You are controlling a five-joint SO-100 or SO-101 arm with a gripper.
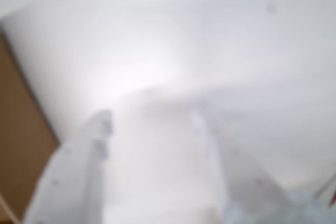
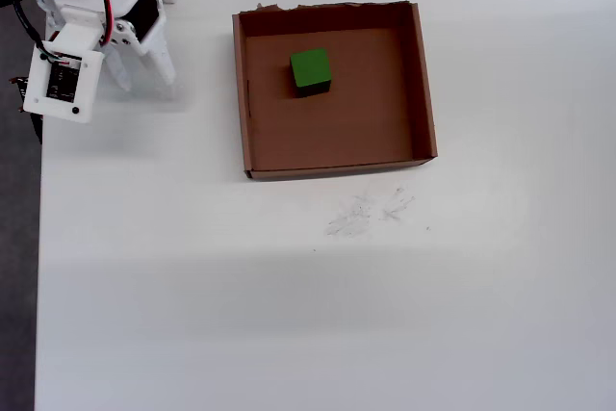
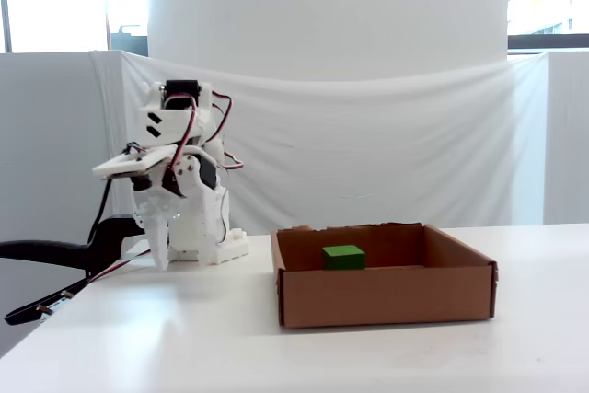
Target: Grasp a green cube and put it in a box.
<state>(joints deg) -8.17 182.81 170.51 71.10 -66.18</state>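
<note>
While parted, jaws empty above table.

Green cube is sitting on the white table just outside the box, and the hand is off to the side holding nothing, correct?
Not quite: the overhead view shows the green cube inside the box, on its floor. The hand is indeed off to the side, empty.

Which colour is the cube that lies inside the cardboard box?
Bright green; the green cube shows best in the overhead view, inside the brown box.

White printed arm, black servos, red and black cables, black slash marks upper left overhead; white fingers.
</note>
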